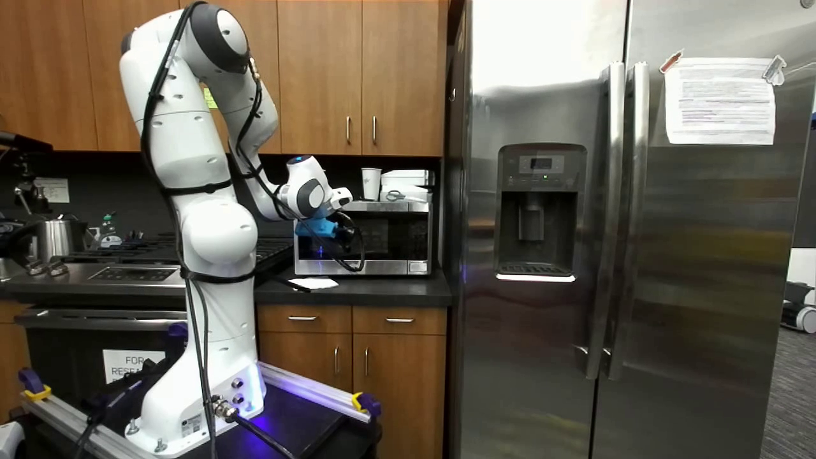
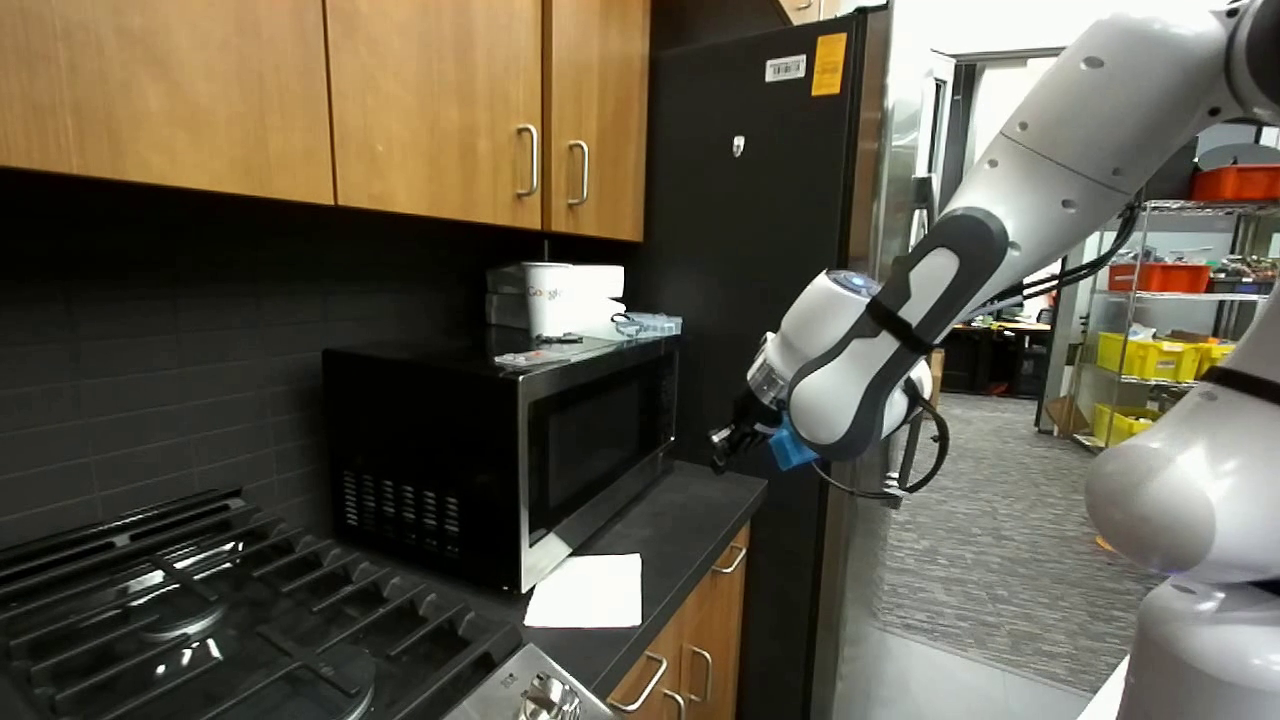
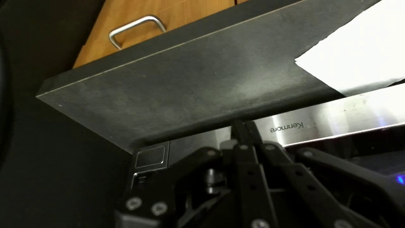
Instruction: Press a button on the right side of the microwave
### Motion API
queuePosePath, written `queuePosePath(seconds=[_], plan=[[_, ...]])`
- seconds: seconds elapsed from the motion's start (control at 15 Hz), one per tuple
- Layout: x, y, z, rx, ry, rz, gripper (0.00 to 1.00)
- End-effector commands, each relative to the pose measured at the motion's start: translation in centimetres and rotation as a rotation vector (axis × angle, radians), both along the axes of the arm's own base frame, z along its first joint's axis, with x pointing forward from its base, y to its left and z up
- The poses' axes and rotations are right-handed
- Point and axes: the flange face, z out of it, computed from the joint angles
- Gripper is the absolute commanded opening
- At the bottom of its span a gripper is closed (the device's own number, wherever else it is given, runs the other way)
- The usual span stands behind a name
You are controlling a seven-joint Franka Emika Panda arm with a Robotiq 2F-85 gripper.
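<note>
The microwave (image 2: 600,440) stands on the dark grey desk (image 2: 695,510), between the stove (image 2: 300,600) and the tall fridge (image 1: 535,357), under the wooden cupboards (image 1: 319,70). Its door is closed. On the top of it I see a white cup (image 2: 548,300) and, just beside the cup, some white boxes (image 1: 405,178). In front of it, on the desk, lies a flat white paper (image 2: 585,592), near to the stove.

The white arm (image 1: 220,239) is bent at its top, and its end is directed toward the microwave. The claw (image 3: 246,126) hangs in the air before the door. In an exterior view one can notice a gap between the claw and the microwave, so they do not touch. The two fingers (image 3: 239,134) are together, side by side. A blue piece (image 1: 317,227) is just beside the claw.

In the wrist view the microwave appears upside down, with the word "Kenmore" on its silver edge. A large square button (image 3: 150,156) is at the lower right corner of the microwave, apart from the fingers. The claw hides a part of the strip above this button.
</note>
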Motion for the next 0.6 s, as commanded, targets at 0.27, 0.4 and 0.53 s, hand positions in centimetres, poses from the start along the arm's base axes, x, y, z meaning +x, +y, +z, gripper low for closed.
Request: queuePosePath(seconds=[0.27,0.4,0.53], plan=[[0.4,-2.1,0.0,0.095,-0.016,-0.204,0.0],[0.5,-3.2,-0.2,0.143,-0.033,-0.262,0.0],[0.6,-4.2,0.1,0.199,-0.068,-0.321,0.0]])
